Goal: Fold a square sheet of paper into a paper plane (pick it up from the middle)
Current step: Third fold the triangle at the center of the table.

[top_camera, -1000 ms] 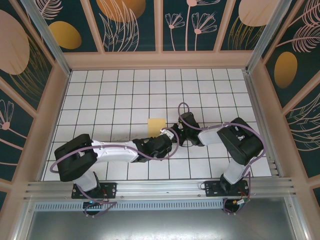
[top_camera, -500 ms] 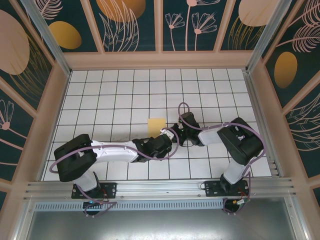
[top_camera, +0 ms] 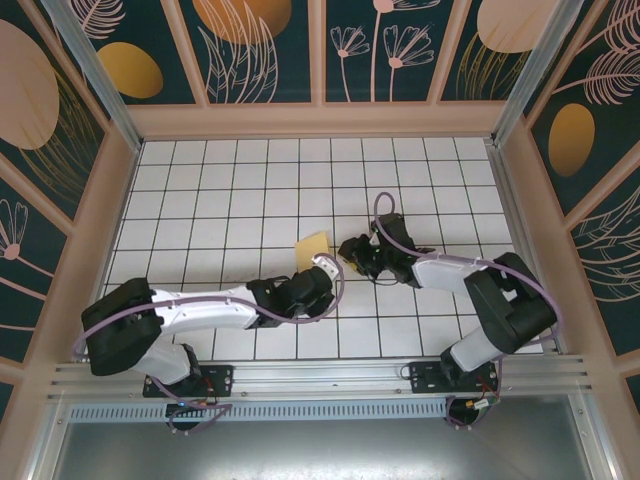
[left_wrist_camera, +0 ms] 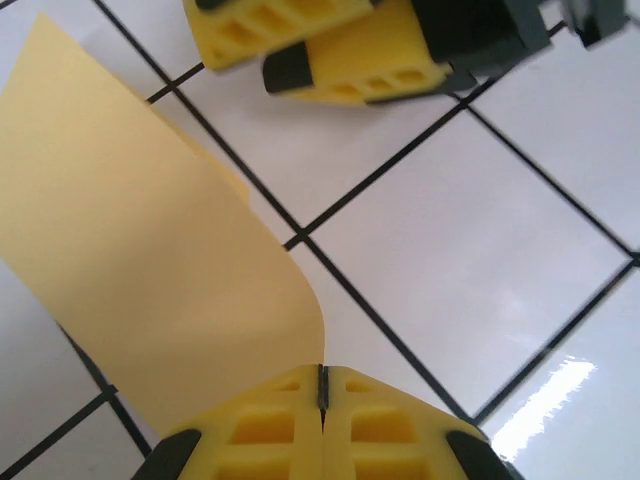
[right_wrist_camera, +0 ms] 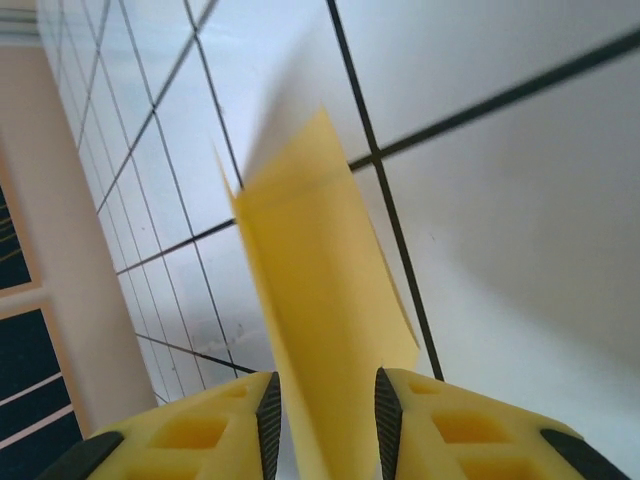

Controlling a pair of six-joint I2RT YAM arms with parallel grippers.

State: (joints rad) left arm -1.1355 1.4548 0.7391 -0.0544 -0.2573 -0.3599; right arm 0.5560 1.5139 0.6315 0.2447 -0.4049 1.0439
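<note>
The yellow-orange sheet of paper [top_camera: 313, 246] lies near the table's middle, curling up off the tiles [left_wrist_camera: 150, 250]. My left gripper [top_camera: 322, 262] is shut on its near corner, pads pressed together [left_wrist_camera: 322, 385]. My right gripper [top_camera: 345, 250] reaches in from the right. Its yellow fingers [left_wrist_camera: 330, 45] show just beyond the paper in the left wrist view. Its jaws stand apart [right_wrist_camera: 325, 400], and the raised paper [right_wrist_camera: 320, 290] runs up between them. The paper plane is not made yet.
White tiled table [top_camera: 230, 190] with black grid lines, boxed in by patterned walls [top_camera: 260, 50] and a wooden rim. Both arms' elbows crowd the near half. An aluminium rail [top_camera: 320, 378] runs along the near edge.
My right gripper has widened its jaws and shifted farther out. The left arm has risen a little, its jaws closing on the paper, whose near edge has lifted.
</note>
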